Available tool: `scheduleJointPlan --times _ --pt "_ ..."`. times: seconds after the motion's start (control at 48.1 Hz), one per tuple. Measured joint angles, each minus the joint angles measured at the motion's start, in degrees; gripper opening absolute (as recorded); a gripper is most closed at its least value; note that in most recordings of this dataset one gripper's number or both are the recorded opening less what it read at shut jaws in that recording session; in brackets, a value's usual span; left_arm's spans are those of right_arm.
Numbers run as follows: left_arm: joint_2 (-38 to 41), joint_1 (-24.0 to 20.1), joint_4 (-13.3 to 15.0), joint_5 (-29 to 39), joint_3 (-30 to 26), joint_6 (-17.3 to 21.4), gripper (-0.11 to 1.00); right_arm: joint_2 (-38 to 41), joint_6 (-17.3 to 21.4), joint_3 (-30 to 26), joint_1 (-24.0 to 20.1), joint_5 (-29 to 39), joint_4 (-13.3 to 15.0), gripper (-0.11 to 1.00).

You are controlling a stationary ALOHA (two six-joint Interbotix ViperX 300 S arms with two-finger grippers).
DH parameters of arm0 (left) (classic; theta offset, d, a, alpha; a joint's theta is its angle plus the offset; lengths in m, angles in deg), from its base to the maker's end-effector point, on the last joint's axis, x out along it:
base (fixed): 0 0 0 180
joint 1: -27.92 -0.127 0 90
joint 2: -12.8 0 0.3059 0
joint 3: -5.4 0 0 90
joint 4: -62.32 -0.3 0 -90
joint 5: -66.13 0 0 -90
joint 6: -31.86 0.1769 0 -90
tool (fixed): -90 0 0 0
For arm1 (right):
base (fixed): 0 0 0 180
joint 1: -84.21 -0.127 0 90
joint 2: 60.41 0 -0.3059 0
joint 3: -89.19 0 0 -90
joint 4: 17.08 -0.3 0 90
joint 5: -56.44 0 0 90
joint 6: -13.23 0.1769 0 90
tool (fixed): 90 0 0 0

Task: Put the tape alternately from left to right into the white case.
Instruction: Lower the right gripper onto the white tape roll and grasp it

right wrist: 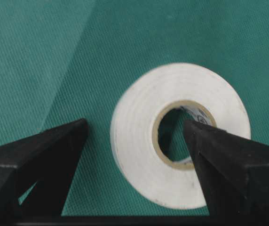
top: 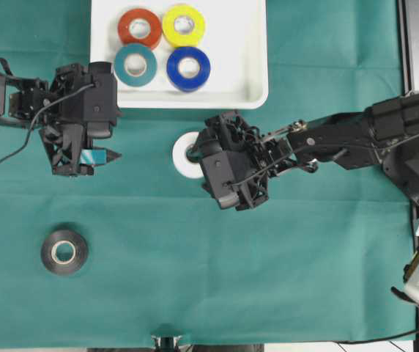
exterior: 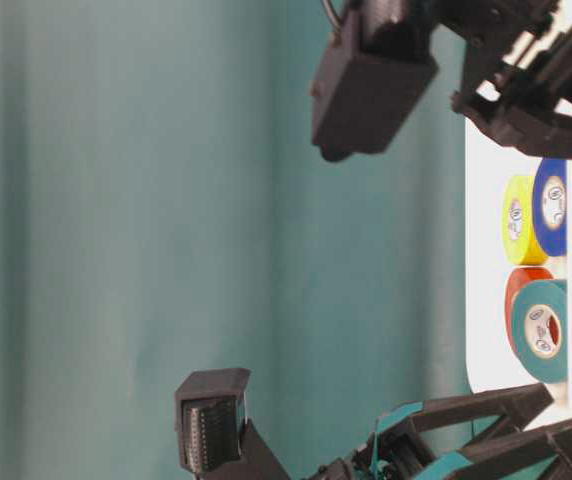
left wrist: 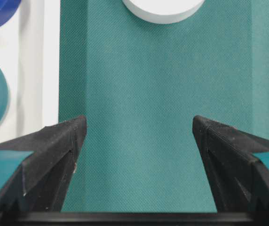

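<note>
Right claw (right wrist: pixel 134 136) gapes wide over the white tape roll (right wrist: pixel 139 141), gripping nothing; left claw (left wrist: pixel 139 136) hangs open, empty, beside the white case (top: pixel 257 92).

six tape rolls (top: pixel 140 28), one white case (top: pixel 246 66), two grippers (top: pixel 110 155).

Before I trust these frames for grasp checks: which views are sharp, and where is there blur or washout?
Overhead: evenly lit and sharp; the white case looks bright but keeps its rim. Table-level: it comes rotated sideways, with the near cloth soft. Left wrist: crisp cloth weave, the white tape cut off at the top edge. Right wrist: white tape slightly soft, right tool fingers dark, little detail.
</note>
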Motion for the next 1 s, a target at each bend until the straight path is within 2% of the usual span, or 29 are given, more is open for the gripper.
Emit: scheduleJointPlan --times 0.77,0.811,0.874,0.999 --pt "-0.1 -0.1 0.0 0.0 0.3 -0.1 0.94 1.1 0.1 -1.4 -0.2 1.6 -0.1 0.79" --pt "0.0 -0.1 0.0 0.0 0.3 0.0 0.94 1.0 0.1 -1.5 -0.2 1.6 -0.1 0.75" --pt "-0.1 0.0 0.0 0.0 0.3 -0.1 0.94 1.1 0.1 -1.4 -0.1 1.6 0.0 0.61" --pt "0.0 -0.1 0.0 0.0 0.3 0.0 0.94 1.1 0.2 -1.5 -0.4 1.6 -0.1 0.26"
